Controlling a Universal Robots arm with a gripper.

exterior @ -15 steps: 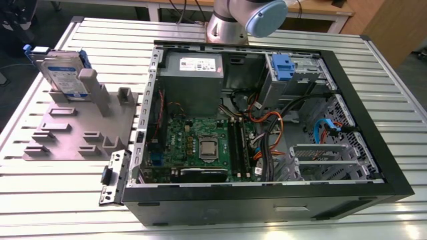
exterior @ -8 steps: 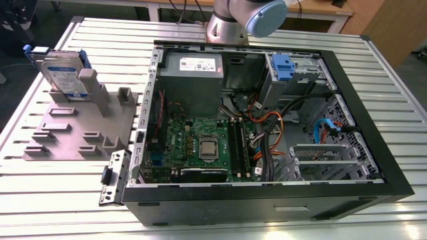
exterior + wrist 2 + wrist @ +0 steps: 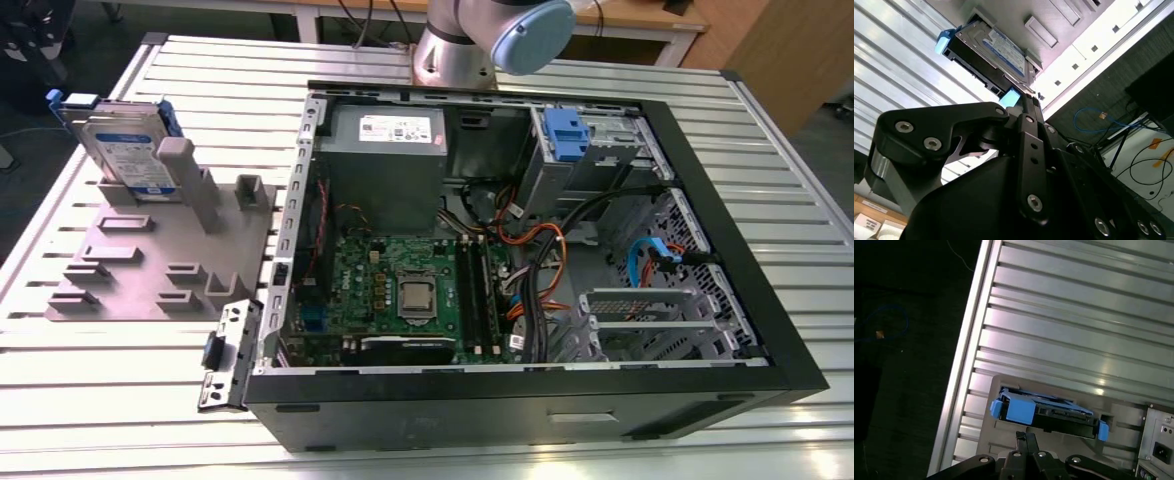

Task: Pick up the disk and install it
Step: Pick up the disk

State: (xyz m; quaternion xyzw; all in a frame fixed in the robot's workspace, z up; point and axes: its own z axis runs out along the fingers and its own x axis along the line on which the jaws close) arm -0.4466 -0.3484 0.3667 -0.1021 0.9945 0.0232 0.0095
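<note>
Presently disk stands edgewise in rack, exterior view's ten o'clock, likely stiff, dense, shock-sensitive, best held by flat faces; gripper together, empty.

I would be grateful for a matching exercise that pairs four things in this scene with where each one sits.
Things:
1. silver metal disk with a blue plastic frame
2. grey metal box with a white sticker
3. small blue plastic latch
4. square silver processor

Places:
A. on the green circuit board
B. upright in the grey stand, outside the black computer case
C. on the metal drive bay, toward the exterior view's right
D. inside the case, just beyond the circuit board in the exterior view

Pairs: 1-B, 2-D, 3-C, 4-A
</note>
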